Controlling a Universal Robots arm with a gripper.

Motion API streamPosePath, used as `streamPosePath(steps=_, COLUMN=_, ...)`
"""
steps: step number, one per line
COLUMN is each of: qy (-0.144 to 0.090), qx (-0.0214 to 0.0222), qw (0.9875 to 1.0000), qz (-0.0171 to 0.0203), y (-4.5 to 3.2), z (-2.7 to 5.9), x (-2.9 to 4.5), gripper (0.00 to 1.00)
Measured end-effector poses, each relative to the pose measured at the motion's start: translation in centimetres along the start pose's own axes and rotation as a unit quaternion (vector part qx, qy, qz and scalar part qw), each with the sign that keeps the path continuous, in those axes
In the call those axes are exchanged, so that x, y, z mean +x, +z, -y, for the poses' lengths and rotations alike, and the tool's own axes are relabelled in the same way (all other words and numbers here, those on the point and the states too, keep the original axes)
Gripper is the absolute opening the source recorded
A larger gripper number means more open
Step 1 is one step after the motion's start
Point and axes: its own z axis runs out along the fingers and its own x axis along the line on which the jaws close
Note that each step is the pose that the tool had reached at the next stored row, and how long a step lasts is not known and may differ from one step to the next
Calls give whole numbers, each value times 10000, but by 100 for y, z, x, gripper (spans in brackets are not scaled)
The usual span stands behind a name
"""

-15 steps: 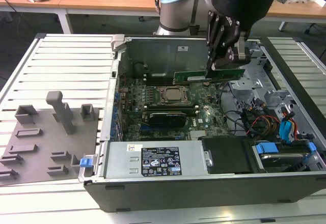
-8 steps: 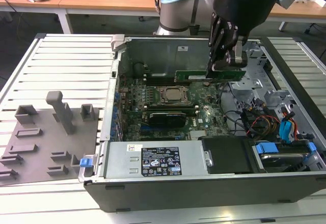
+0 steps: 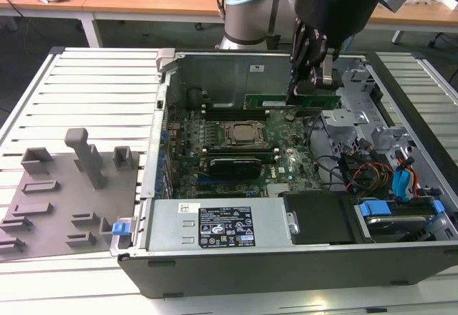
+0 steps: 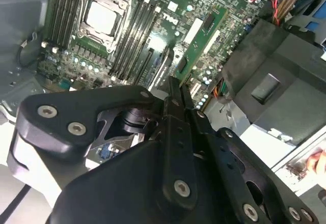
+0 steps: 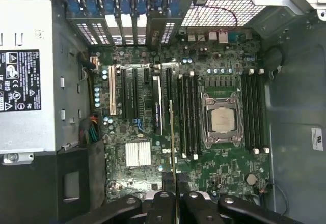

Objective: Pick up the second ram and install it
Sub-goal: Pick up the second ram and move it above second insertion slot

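We hold the second ram point(image 3: 268, 102), a long flat green circuit-board stick, clamped edge-down in the black gripper point(image 3: 309, 89). It hangs over the long black memory slots point(image 5: 187, 117) beside the square metal-framed CPU socket point(image 3: 245, 134), parallel to them for insertion.

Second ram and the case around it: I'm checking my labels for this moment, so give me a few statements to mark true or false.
1. The gripper is shut on the second ram. True.
2. The second ram is seated in a memory slot. False: it hangs in the gripper above the motherboard.
3. A cooler covers the CPU socket. False: the socket is bare, with the chip's metal lid showing.
4. The computer case lies open, its inside exposed. True.
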Motion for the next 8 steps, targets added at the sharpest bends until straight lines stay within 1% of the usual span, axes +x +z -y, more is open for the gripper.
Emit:
streamPosePath(steps=4, qy=1, qx=0, qw=10000, qz=0, y=65, z=3, x=-2, gripper=13)
streamPosePath(steps=7, qy=1, qx=0, qw=10000, qz=0, y=98, z=4, x=1, gripper=13)
streamPosePath(steps=8, qy=1, qx=0, qw=10000, qz=0, y=130, z=6, x=3, gripper=13)
